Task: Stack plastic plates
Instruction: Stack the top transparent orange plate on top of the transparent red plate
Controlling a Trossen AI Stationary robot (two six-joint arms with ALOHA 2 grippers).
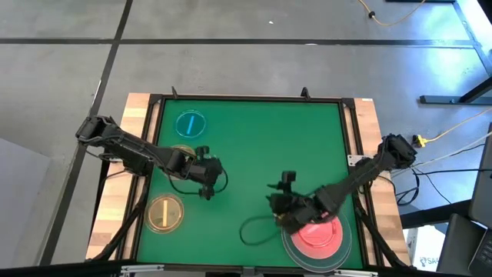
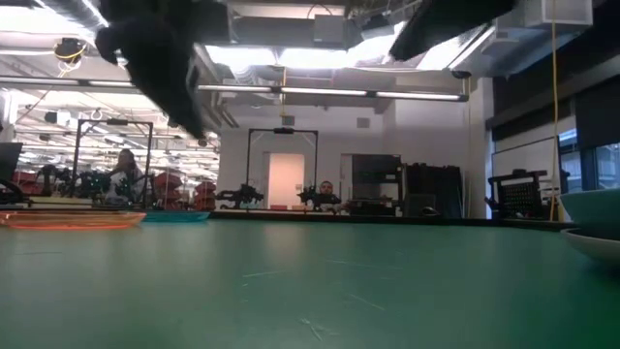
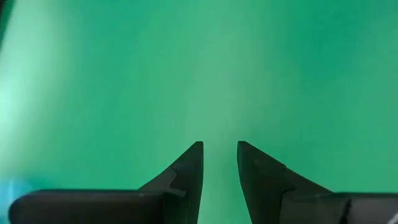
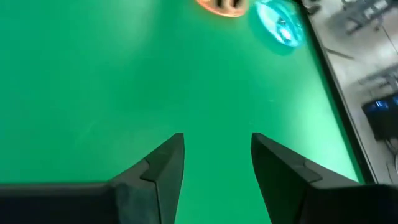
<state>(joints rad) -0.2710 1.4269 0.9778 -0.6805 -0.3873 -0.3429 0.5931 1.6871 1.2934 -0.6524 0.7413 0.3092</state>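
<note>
On the green mat, a small blue plate [image 1: 191,123] lies flat near the far left. A small amber plate [image 1: 165,213] lies near the left front, and a second amber one [image 1: 182,151] is partly hidden under my left arm. At the right front, a pink plate [image 1: 317,233] sits on top of a larger grey plate [image 1: 341,251]. My left gripper [image 1: 206,192] [image 3: 219,149] hovers open over bare mat left of centre. My right gripper [image 1: 286,178] [image 4: 217,140] is open over bare mat beside the stack, pointing toward the far plates [image 4: 280,22].
A black cable loop [image 1: 257,229] hangs from my right gripper, above the mat left of the stack. The mat's raised dark frame [image 1: 246,98] borders the work area. Bare mat lies between the two grippers. In the low view the stack's rim [image 2: 593,218] rises at the right; people sit in the room behind.
</note>
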